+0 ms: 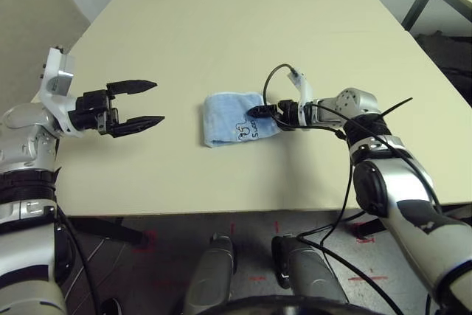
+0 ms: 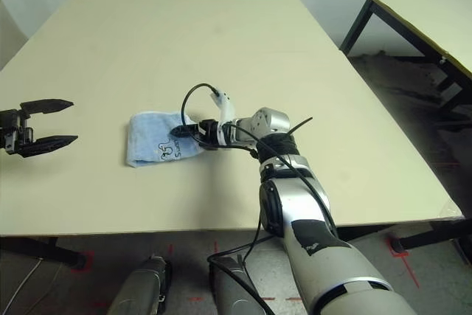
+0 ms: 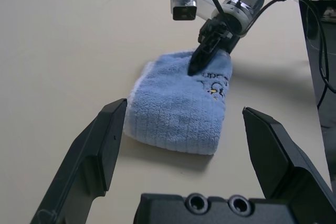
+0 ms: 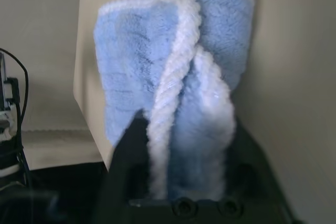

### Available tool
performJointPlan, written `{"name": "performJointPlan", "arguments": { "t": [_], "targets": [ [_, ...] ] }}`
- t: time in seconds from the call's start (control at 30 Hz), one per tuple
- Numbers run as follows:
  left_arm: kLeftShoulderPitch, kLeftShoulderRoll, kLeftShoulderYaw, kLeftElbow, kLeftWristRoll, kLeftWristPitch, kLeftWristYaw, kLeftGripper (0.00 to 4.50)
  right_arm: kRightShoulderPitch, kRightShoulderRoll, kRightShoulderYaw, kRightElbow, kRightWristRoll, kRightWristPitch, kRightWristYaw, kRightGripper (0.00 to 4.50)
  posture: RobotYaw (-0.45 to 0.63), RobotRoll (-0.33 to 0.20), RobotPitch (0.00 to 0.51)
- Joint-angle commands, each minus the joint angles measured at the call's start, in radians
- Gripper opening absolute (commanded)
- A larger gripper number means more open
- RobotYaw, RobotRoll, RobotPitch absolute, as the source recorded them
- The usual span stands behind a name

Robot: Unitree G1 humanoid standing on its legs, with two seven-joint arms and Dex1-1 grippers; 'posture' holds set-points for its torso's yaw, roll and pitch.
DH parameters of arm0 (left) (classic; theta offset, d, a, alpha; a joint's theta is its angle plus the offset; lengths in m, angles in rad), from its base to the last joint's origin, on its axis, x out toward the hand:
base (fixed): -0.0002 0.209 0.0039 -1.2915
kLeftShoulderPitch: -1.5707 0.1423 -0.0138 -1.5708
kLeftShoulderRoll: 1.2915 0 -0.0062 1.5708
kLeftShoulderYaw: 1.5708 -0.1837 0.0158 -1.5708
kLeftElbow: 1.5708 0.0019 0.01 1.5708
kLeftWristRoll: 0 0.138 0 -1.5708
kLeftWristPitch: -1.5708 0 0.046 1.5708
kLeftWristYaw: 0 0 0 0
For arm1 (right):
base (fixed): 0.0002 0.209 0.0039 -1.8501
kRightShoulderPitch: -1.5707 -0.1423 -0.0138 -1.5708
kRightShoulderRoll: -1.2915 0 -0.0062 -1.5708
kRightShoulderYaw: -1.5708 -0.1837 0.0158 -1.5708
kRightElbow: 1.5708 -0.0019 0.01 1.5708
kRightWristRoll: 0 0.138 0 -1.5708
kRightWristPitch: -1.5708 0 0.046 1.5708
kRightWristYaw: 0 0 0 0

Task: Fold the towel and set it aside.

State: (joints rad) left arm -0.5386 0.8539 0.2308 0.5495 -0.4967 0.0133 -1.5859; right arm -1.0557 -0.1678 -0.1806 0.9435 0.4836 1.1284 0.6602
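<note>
The folded light-blue towel lies near the middle of the desk, toward its near edge. The right gripper is closing on the towel's right end, white edging between its jaws. The left gripper hangs wide open, well apart. Lift the bundle gently, keeping the layers pinched together so the fold holds.

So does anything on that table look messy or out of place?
Nothing stands out. The small light-blue terry towel lies folded on the pale wooden table, the right pincer at its edge. The left pincer hangs open beside it.
</note>
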Motion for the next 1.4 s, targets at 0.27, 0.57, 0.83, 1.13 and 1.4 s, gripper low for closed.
{"name": "performJointPlan", "arguments": {
  "t": [0.27, 0.57, 0.83, 1.13, 1.4],
  "targets": [
    [0.001, -0.013, -0.014, 0.003, 0.020, -0.009, -0.012, 4.50, -0.010, -0.028, -0.122, 0.024, 0.016, -0.090, -0.099, 0.02, 0.06, 0.000, 0.137],
    [-0.020, -0.026, -0.018, 0.022, 0.028, -0.015, -0.007, 4.50, 0.018, -0.140, -0.379, -0.007, 0.089, -0.258, -0.393, 0.02, 0.03, 0.000, 0.139],
    [-0.091, -0.036, -0.028, 0.094, 0.044, -0.008, -0.012, 4.50, 0.066, -0.229, -0.610, 0.031, 0.183, -0.486, -0.663, 0.02, 0.00, 0.000, 0.132],
    [-0.117, -0.043, -0.032, 0.129, 0.055, -0.022, -0.023, 4.50, 0.093, -0.199, -0.680, -0.020, 0.253, -0.605, -0.795, 0.02, -0.01, 0.000, 0.125],
    [-0.108, -0.043, -0.025, 0.120, 0.059, -0.021, -0.028, 4.50, 0.092, -0.186, -0.728, -0.009, 0.323, -0.714, -0.861, 0.02, -0.01, 0.000, 0.121]
  ]
}}
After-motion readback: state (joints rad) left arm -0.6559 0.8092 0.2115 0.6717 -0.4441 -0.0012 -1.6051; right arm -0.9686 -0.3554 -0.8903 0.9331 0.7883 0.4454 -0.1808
